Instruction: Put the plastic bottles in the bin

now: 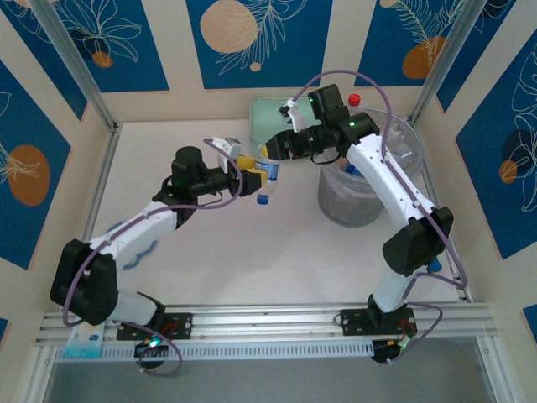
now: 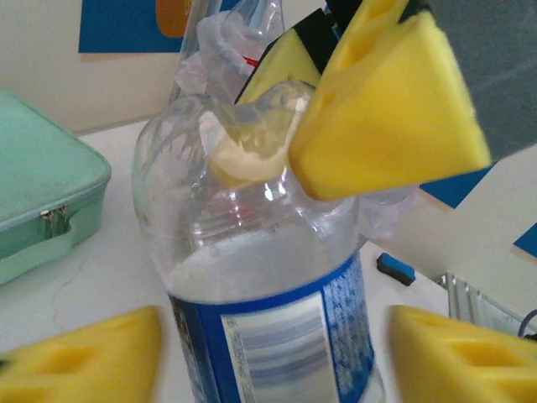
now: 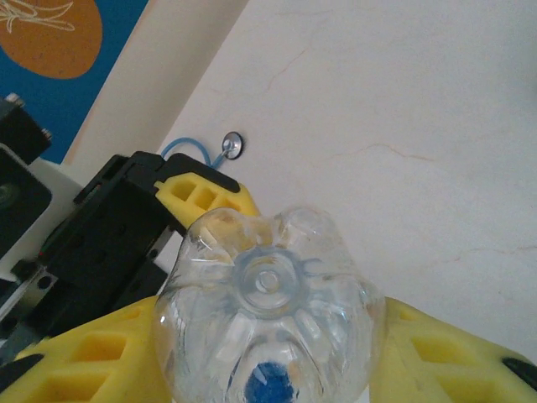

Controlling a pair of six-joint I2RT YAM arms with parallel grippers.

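The right gripper (image 3: 268, 361) clenched the blue-labelled plastic bottle (image 2: 277, 277) by its base end. The left gripper (image 2: 273, 353) stood spread, its pads (image 2: 84, 357) clear of the bottle's sides.

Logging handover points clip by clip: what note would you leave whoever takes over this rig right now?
Left gripper: open, pads flanking the blue-label bottle without gripping.
Right gripper: shut on that bottle's base end.
The bottle hangs between the arms, left of the bin, not yet in it. Bin contents unclear.
Left to do: carry it over the bin and drop it.
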